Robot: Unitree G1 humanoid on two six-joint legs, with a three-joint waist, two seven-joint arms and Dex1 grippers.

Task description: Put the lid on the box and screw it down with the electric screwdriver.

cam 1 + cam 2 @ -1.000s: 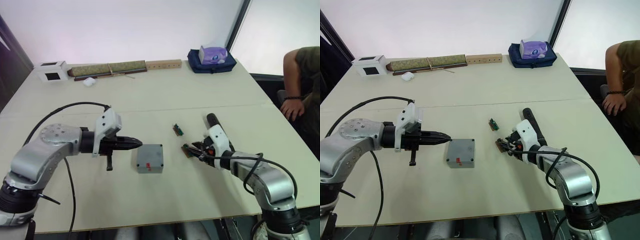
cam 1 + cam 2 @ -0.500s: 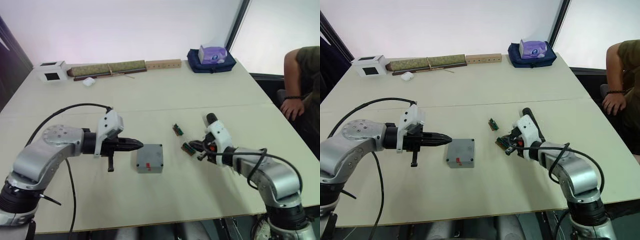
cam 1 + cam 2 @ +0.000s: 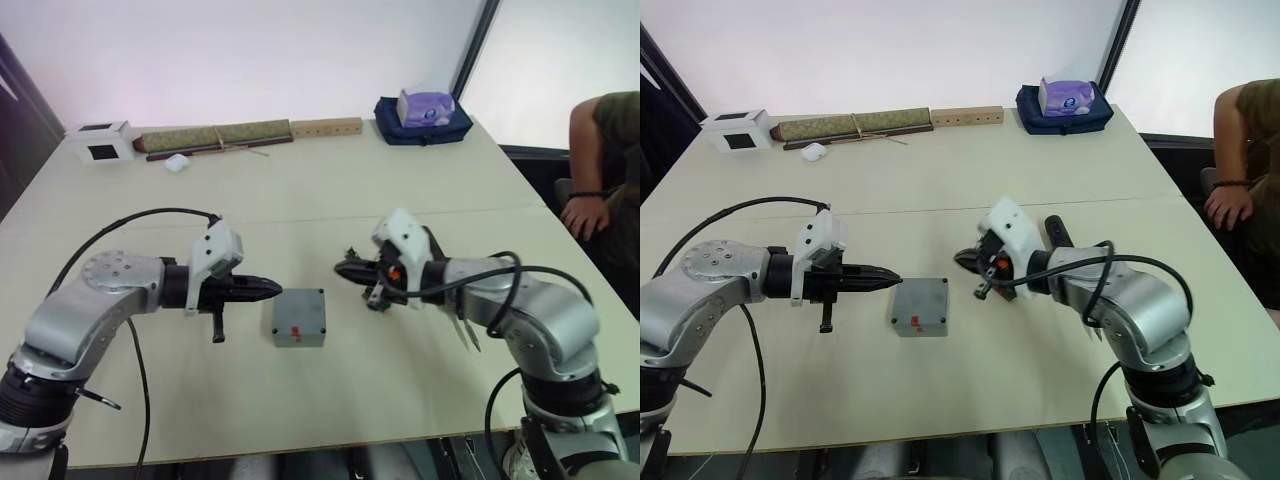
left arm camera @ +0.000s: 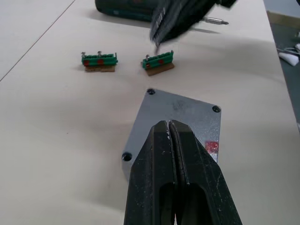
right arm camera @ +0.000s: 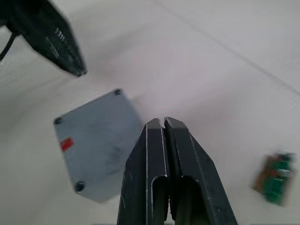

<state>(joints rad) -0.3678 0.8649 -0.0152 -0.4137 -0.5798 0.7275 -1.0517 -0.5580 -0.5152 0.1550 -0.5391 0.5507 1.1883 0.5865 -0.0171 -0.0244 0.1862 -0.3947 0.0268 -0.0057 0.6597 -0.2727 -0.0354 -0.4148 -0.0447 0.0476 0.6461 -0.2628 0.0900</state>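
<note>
The grey lid (image 3: 300,316) with its small red mark lies flat on the box (image 3: 300,340) at mid-table, dark screw points at its corners (image 4: 183,107). My left gripper (image 3: 268,290) is shut and empty. It hovers level just left of the box, pointing at it (image 4: 168,123). My right gripper (image 3: 345,268) is shut on a small screw. It hangs above the table a little right of and beyond the box. The electric screwdriver (image 3: 1054,231) lies on the table behind the right wrist, its metal bit (image 4: 213,20) showing in the left wrist view.
Two small green terminal pieces (image 4: 99,61) (image 4: 158,62) lie between box and screwdriver. Along the far edge are a white carton (image 3: 100,141), a long green roll (image 3: 215,136), a wooden block (image 3: 327,127) and a blue bag (image 3: 425,112). A person (image 3: 603,160) sits at the right.
My right gripper has swung left and risen from beside the green pieces toward the box. The left arm and the box have not moved.
</note>
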